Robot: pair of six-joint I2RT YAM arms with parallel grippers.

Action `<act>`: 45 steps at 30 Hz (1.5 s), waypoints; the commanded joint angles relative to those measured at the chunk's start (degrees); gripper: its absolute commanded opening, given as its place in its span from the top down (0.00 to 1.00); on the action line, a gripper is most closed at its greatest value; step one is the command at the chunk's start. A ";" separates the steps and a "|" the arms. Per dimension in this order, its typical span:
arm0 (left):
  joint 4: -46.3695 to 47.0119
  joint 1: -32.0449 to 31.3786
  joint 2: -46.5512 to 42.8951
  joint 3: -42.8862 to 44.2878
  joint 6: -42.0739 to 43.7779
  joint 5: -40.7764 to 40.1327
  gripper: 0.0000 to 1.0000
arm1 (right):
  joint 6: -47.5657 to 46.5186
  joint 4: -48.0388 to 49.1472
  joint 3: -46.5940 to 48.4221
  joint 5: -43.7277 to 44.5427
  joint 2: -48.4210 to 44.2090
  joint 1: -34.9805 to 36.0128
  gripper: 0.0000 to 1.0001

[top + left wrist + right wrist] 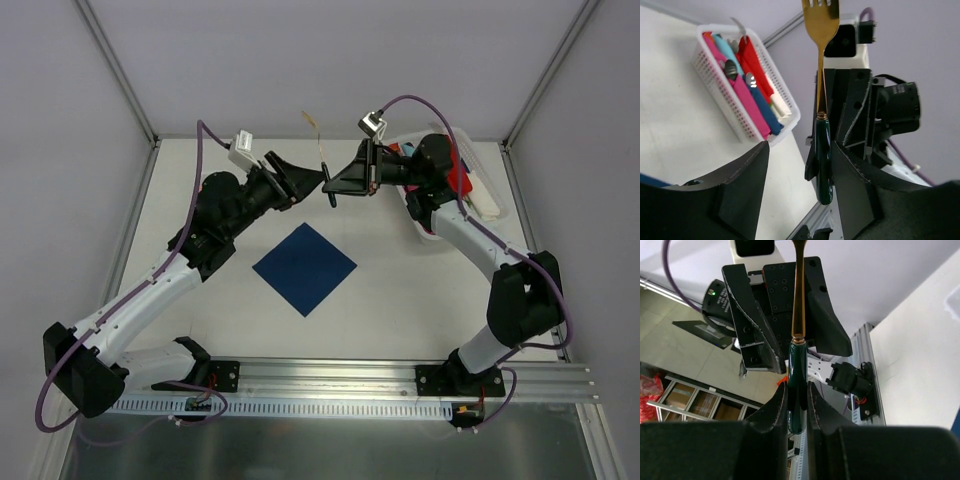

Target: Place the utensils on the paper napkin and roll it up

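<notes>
Fork look: gold tines and a slim gold stem, joined by a small collar to a dark green, glossy handle (823, 150).
Fork state: off the table, held in the air by its green handle, which is pinched between the fingers of the right gripper (797, 405).
Fork pose: long axis straight, with the tines uppermost in both wrist views.
Fork place: above the far half of the table. It runs through the gap of the left gripper (800, 147), whose fingers stand apart on either side.
Napkin look: plain dark navy square sheet (305, 268).
Napkin state: flat and unrolled.
Napkin pose: turned corner-on, like a diamond.
Napkin place: mid-table, nearer the arm bases than the fork.
</notes>
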 commanded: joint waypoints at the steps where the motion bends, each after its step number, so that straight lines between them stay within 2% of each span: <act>1: 9.94 0.48 -0.13 1.68 0.30 2.30 0.48 | 15.59 21.04 0.36 -3.24 1.47 0.14 1.00; 9: 14.33 1.27 1.80 3.35 0.31 6.60 0.56 | 15.37 22.29 -0.17 -4.91 1.66 0.93 1.00; 18: 18.98 3.55 1.80 2.39 -1.89 7.39 0.65 | 15.11 23.43 0.27 -5.61 1.48 1.55 1.00; 21: 19.17 4.35 2.15 3.09 -2.51 10.98 0.64 | 15.11 23.43 0.62 -5.44 1.74 1.46 1.00; 25: 18.12 4.35 2.42 3.79 -3.03 14.06 0.58 | 15.11 23.52 1.59 -5.26 2.53 1.20 1.00; 28: 16.36 4.35 1.89 3.18 -3.30 13.90 0.58 | 14.93 23.61 2.29 -4.82 2.98 1.37 1.00; 36: 13.98 4.35 1.36 2.74 -3.38 14.33 0.65 | 15.37 24.31 3.17 -4.91 3.33 1.20 1.00; 42: 13.81 4.43 0.40 0.98 -4.00 13.64 0.65 | 15.54 24.57 3.97 -4.65 3.68 0.94 1.00; 45: 13.54 4.35 0.40 1.16 -3.83 13.72 0.69 | 15.63 24.57 3.88 -4.65 3.77 0.94 1.00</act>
